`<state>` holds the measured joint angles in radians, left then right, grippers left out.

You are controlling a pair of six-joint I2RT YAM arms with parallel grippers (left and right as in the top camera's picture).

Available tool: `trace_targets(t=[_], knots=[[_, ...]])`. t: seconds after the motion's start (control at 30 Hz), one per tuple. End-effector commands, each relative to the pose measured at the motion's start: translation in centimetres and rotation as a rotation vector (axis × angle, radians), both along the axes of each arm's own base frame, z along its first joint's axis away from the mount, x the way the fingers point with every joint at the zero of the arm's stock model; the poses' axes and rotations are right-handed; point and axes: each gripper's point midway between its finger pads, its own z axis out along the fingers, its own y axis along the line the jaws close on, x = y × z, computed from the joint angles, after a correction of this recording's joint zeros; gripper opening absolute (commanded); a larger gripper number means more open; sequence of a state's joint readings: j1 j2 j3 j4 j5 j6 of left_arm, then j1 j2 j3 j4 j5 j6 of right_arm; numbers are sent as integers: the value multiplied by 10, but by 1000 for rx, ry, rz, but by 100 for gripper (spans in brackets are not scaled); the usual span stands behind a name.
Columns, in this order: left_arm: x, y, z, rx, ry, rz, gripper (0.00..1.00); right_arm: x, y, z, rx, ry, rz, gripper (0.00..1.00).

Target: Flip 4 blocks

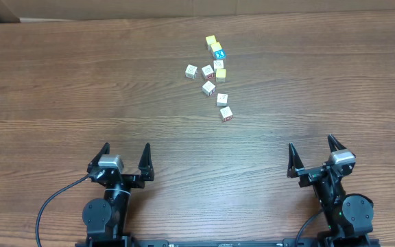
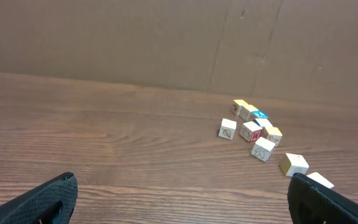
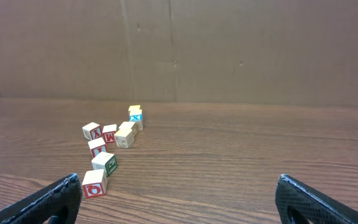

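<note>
Several small wooden cubes lie in a loose cluster on the far middle-right of the table. The pale-faced blocks include one at the left (image 1: 191, 71), one with a red mark (image 1: 208, 71), one with a blue top (image 1: 219, 54), and a trail of three (image 1: 209, 88) (image 1: 222, 99) (image 1: 226, 113) toward me. The right wrist view shows the nearest block (image 3: 94, 183) with a red printed face, just beyond the left finger. My left gripper (image 1: 126, 147) (image 2: 182, 186) and right gripper (image 1: 311, 144) (image 3: 179, 183) both stand open and empty near the front edge, well short of the blocks.
Yellow-topped cubes (image 1: 211, 41) (image 1: 221, 73) sit among the cluster at its far end and right side. A brown cardboard wall (image 3: 179, 50) rises behind the table. Bare wood grain (image 1: 81, 89) stretches left of the blocks.
</note>
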<state>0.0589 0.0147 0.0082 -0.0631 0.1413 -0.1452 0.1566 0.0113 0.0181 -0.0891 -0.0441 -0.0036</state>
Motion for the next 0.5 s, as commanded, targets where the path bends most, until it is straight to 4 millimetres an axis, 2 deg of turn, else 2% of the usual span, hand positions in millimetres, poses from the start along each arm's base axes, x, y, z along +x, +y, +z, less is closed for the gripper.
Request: trace_targets(t=[0.0,0.47], knots=[[0,-1,0,27,-6,-2,100,1,-3,-1,-3,-7,-14,100],[0,0,0,27,-6,1,100,1,-6,0,-3,-12,-35,100]])
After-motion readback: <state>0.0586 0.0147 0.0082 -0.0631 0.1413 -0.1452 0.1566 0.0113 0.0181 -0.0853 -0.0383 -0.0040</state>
